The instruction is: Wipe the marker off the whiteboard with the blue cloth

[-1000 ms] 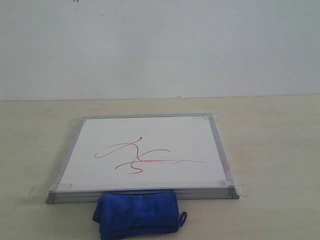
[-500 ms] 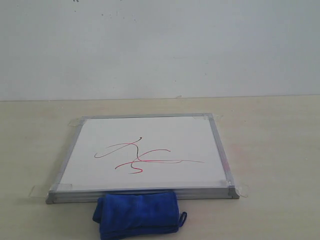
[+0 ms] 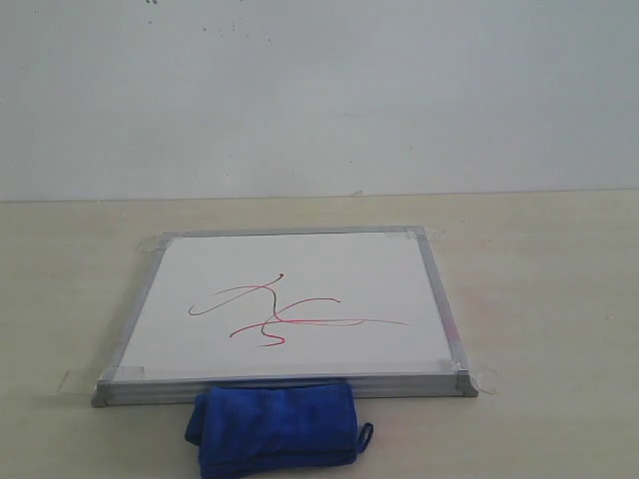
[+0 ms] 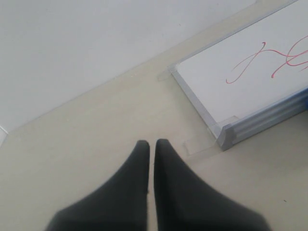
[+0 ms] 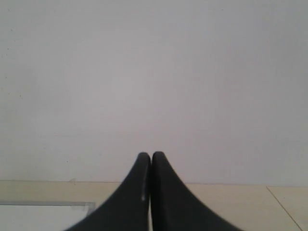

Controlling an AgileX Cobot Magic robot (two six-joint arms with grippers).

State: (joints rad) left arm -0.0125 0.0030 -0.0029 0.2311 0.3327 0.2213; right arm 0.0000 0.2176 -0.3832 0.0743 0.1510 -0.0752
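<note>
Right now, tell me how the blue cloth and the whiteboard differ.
The blue cloth is a soft, folded bundle; the whiteboard is a rigid flat panel in a silver frame. The cloth is much narrower than the whiteboard. The whiteboard carries red marker scribble; the cloth shows no marks. Both lie on the table, the cloth against the board's near edge.

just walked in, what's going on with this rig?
Nothing is being handled yet. The whiteboard lies flat on the table with the red marker squiggle unwiped. The blue cloth sits folded at the whiteboard's near edge, untouched. The left gripper and right gripper are both shut and empty, away from the cloth.
</note>
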